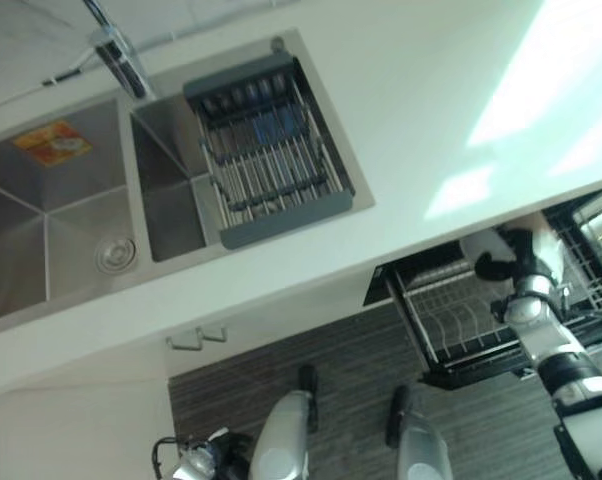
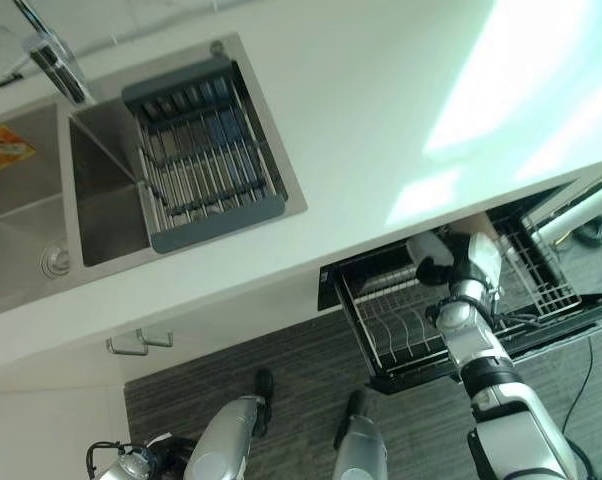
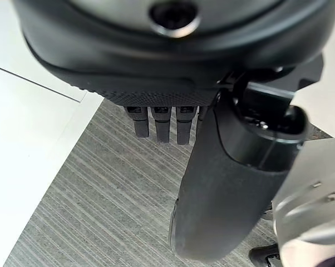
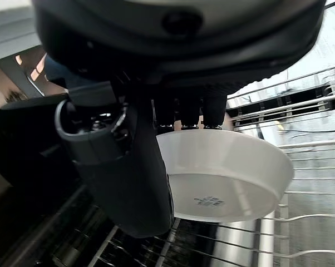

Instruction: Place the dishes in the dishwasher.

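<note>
Brushed steel sink (image 1: 71, 215), dull sheen. Wire drying rack (image 1: 269, 150) with grey plastic ends. Smooth, glossy white countertop (image 1: 421, 100). Glossy white bowl (image 4: 228, 178), plastic-looking. Thin metal-wire dishwasher rack (image 2: 401, 320). Grey, streaked matt floor (image 3: 101, 194).

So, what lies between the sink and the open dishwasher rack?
Bare white countertop, seen in both eye views; the drying rack sits over the sink itself.
</note>
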Tool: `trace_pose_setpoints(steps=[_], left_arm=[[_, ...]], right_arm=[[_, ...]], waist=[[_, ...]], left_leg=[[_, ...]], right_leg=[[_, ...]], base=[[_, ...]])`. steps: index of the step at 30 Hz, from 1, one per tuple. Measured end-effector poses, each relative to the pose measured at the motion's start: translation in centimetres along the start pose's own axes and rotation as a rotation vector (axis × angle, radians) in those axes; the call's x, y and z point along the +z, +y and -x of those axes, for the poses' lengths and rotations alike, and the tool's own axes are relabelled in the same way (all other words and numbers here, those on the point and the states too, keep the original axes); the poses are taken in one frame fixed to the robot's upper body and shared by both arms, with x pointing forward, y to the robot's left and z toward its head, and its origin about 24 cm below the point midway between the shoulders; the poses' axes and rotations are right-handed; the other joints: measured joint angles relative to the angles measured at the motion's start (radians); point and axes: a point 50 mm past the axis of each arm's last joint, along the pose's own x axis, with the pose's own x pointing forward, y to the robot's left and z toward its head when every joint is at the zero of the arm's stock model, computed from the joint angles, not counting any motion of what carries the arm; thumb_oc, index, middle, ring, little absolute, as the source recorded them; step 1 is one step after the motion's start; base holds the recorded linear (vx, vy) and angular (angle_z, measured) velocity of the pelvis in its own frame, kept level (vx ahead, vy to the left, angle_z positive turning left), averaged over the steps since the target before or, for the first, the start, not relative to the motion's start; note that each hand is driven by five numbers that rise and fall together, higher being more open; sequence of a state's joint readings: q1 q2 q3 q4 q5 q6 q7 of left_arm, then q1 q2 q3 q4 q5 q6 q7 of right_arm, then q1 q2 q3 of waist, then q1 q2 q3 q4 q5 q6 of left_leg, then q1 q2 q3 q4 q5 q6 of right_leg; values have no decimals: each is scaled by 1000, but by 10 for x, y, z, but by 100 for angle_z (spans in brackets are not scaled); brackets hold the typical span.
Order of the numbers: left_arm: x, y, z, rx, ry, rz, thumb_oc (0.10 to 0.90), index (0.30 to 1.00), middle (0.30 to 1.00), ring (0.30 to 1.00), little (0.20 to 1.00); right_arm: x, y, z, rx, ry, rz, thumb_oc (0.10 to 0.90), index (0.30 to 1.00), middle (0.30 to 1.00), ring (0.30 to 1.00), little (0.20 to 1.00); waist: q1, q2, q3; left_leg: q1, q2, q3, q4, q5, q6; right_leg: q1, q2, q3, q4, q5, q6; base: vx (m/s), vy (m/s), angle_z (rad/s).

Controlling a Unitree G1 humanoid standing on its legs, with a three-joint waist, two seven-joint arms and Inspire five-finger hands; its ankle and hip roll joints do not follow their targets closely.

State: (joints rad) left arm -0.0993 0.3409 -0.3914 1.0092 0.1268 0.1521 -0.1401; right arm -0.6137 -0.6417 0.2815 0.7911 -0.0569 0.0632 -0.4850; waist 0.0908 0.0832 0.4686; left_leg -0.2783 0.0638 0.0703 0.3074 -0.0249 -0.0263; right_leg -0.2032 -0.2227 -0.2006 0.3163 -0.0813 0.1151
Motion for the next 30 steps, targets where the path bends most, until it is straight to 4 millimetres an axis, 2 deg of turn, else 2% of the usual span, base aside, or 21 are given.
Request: trace_pose_setpoints(steps=[3,8,11,13,16,18,19,20,21,22,23,25,27,30], left_arm=[[12,3,1,9,-51,-18,800,900,900,900,900],[37,8,1,20,-138,-32,800,900,900,900,900],[39,8,2,27,-148,-22,800,900,900,900,900],[36,5,1,23,-137,-16,800,900,900,900,900],[37,3,1,21,-153,-19,800,900,900,900,900],[39,4,1,25,-160,-21,800,900,900,900,900],[40,5,1,28,-162,-21,800,900,900,900,900],[41,4,1,27,-164,-32,800,900,900,900,900],[44,3,1,34,-166,-59,800,900,900,900,900],[48,2,0,40,-171,-86,800,900,900,900,900],[47,4,0,45,-168,-86,800,900,900,900,900],[47,3,0,46,-170,-81,800,900,900,900,900],[49,5,1,50,-177,-69,800,900,900,900,900],[46,5,1,46,-162,-28,800,900,900,900,900]], right_arm=[[6,-1,-1,-43,-28,-21,400,300,300,300,300],[24,-12,-7,-162,-92,-66,400,300,300,300,300],[28,-15,-8,-198,-124,-62,400,300,300,300,300],[29,-11,-6,-194,-128,-64,400,300,300,300,300],[28,4,2,-127,-164,-17,400,300,300,300,300],[23,30,15,-1,-218,115,400,300,300,300,300],[20,52,26,96,-241,194,400,300,300,300,300],[23,65,33,136,-255,199,400,300,300,300,300],[25,68,33,154,-262,213,400,300,300,300,300],[32,68,31,148,-284,208,800,900,900,900,900],[33,67,29,158,-286,211,800,900,900,900,900],[22,69,25,299,-225,269,800,900,900,900,900],[10,68,24,336,-167,266,800,900,900,900,900],[8,68,23,346,-141,235,800,900,900,900,900]], waist=[[-3,3,29],[-12,28,47],[-14,46,55],[-23,47,55],[-38,47,55],[-42,48,55],[-42,49,56],[-41,52,57],[-36,53,58],[-37,53,58],[-38,53,58],[-29,54,57],[-30,54,57],[-29,55,57]], left_leg=[[-3,-1,0,1,2,3],[-62,-11,2,-10,31,12],[-62,-17,7,-41,51,10],[-58,-19,5,-55,61,10],[-44,-20,6,-82,82,17],[-34,-22,11,-103,94,16],[-35,-22,10,-120,107,13],[-38,-20,7,-123,110,10],[-40,-16,6,-123,110,4],[-62,-14,4,-127,117,-6],[-61,-14,1,-138,122,-7],[-49,-15,-7,-163,138,-6],[-48,-16,-23,-169,151,-2],[-44,-14,-27,-174,156,-6]], right_leg=[[-1,-3,0,-1,1,-5],[-70,-9,8,7,15,-2],[-88,-13,25,8,23,-5],[-87,-13,27,4,26,-2],[-86,-12,29,0,31,-4],[-89,-12,33,2,32,-3],[-100,-12,30,7,32,-4],[-105,-10,26,12,30,-4],[-112,-8,26,21,25,-6],[-144,-4,26,41,21,-12],[-149,-4,28,47,18,-16],[-155,-9,20,75,2,-22],[-155,-14,7,94,-10,-26],[-155,-15,-2,112,-21,-34]], base=[[-106,21,1],[-94,37,1],[-25,13,1],[2,22,3],[6,56,-1],[-30,20,-5],[-30,-34,1],[-46,-25,3],[-31,-4,1],[-33,37,1],[-19,30,10],[-29,-7,17],[-20,-16,21],[-11,-16,10]])
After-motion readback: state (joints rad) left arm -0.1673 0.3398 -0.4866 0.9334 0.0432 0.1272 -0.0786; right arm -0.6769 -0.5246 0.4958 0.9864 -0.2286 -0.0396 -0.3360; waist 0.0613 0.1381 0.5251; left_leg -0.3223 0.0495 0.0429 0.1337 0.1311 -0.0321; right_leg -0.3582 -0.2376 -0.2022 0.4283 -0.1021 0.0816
